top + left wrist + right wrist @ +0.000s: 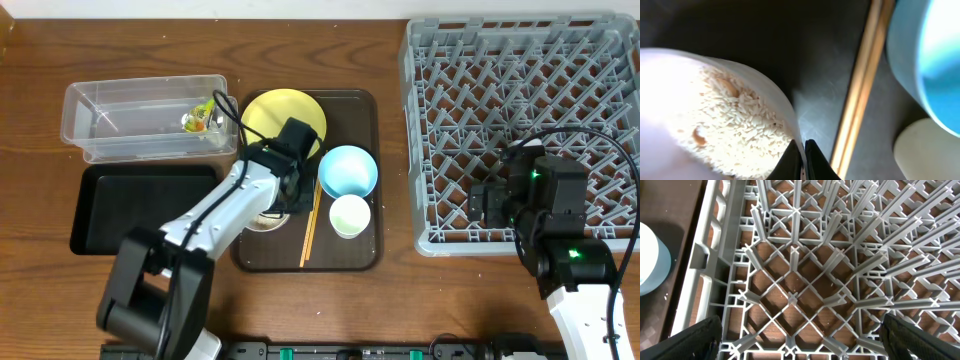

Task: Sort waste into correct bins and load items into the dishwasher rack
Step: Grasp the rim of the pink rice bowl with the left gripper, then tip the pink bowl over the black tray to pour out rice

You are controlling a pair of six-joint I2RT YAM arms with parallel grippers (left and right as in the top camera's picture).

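Observation:
My left gripper (802, 160) is shut on the rim of the white bowl (670, 100), which holds a pile of whitish rice crumbs (740, 120). From overhead this gripper (288, 196) sits over the bowl (262, 222) on the brown serving tray. The chopsticks (310, 225) lie right of it, then the light blue bowl (348, 170) and small whitish cup (350, 215). The yellow plate (275, 112) lies behind. The snack wrapper (197, 120) lies inside the clear tub (100, 110). My right gripper (800, 340) is open and empty over the grey rack's (520, 80) front left corner.
The black tray (110, 210) lies in front of the clear tub, left of the brown serving tray (365, 255). In the left wrist view the chopsticks (860, 85), blue bowl (925, 55) and cup (927, 155) are close on the right. The rack pegs (795, 255) stand under my right gripper.

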